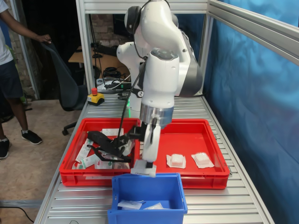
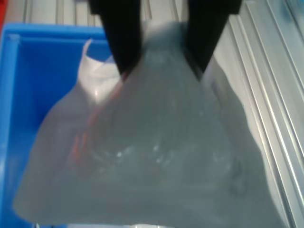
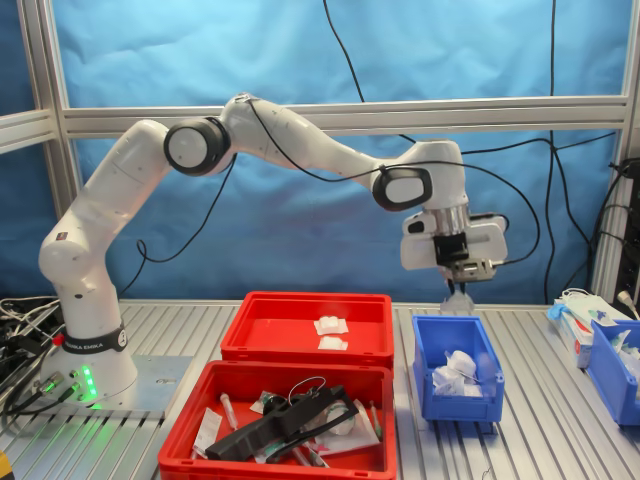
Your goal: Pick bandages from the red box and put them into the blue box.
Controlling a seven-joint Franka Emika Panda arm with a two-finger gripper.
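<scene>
A bandage packet, square, white and in a clear wrapper, hangs from the gripper. In the wrist view the two black fingers are pinched together on its upper edge, and the blurred wrapper fills most of the frame. In the first exterior view the same packet hangs just above the far rim of the blue box; in the second exterior view it appears above the box's far end.

Inside the blue box lie more white packets: two are distinct in the first exterior view, while in the second exterior view they form a small heap whose count cannot be told.

Two further bandages rest flat, side by side but apart, in the red box, toward the first exterior view's right; the second exterior view shows them near the red box's right side.

A second red tray touches the red box. It holds a black strapped object and long printed packets.

All three containers stand on a ribbed aluminium table. A yellow emergency-stop button sits at its far edge. A person stands at the first exterior view's left.
</scene>
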